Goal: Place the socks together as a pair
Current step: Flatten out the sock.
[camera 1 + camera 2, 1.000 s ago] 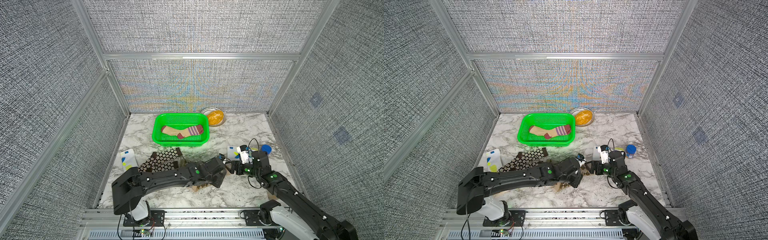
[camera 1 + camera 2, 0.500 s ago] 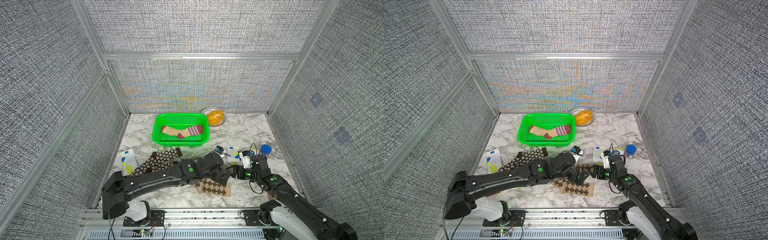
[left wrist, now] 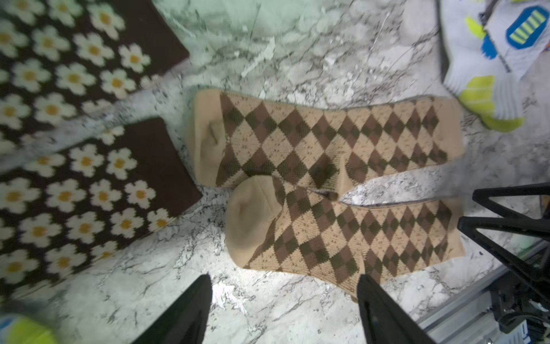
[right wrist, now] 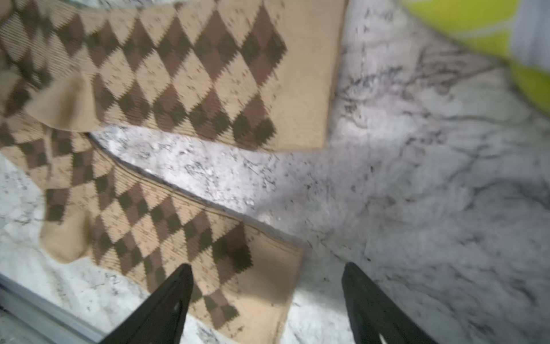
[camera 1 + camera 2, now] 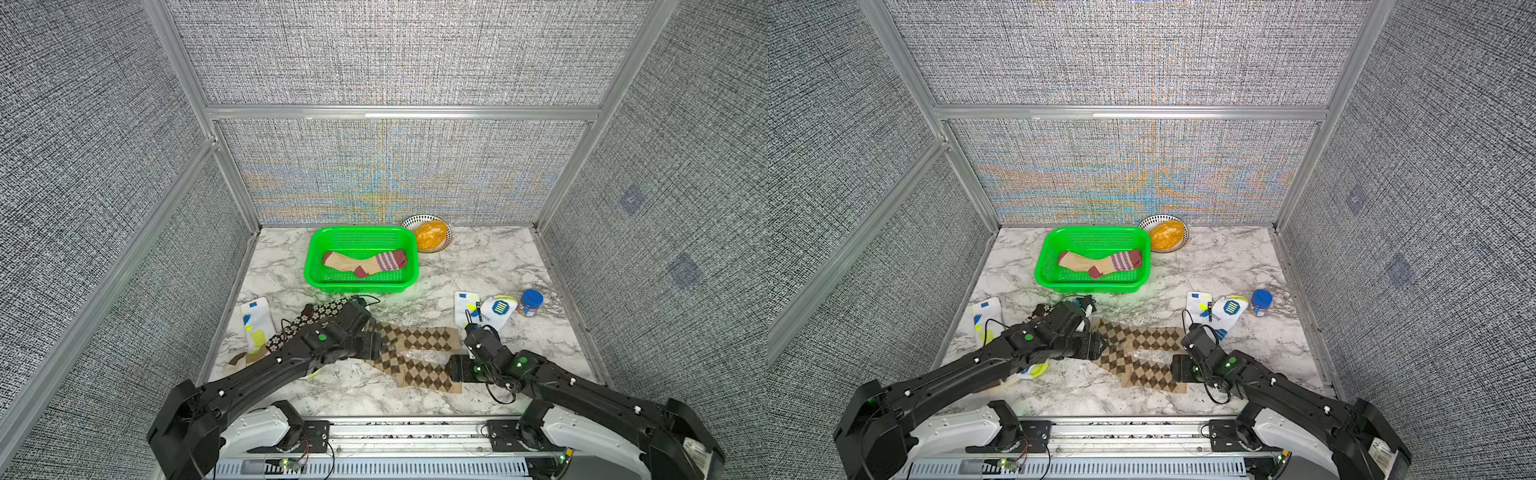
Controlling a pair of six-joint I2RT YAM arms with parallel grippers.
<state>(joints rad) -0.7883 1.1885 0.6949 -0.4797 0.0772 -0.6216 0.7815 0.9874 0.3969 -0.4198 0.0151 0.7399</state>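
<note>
Lying limp near the front edge of the bench [image 5: 498,266], diamond-check socks [image 5: 424,336] are judged best pinched at cuffs; both jaws noted spread, empty.

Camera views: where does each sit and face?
Top views: high over the front edge, looking down on the marble table; black left arm and right arm show.
Left wrist: on the left arm, facing down at two tan-brown diamond-check socks; open jaws show.
Right wrist: on the right arm, above those socks' cuffs; open jaws show.
Shared: those socks.
</note>
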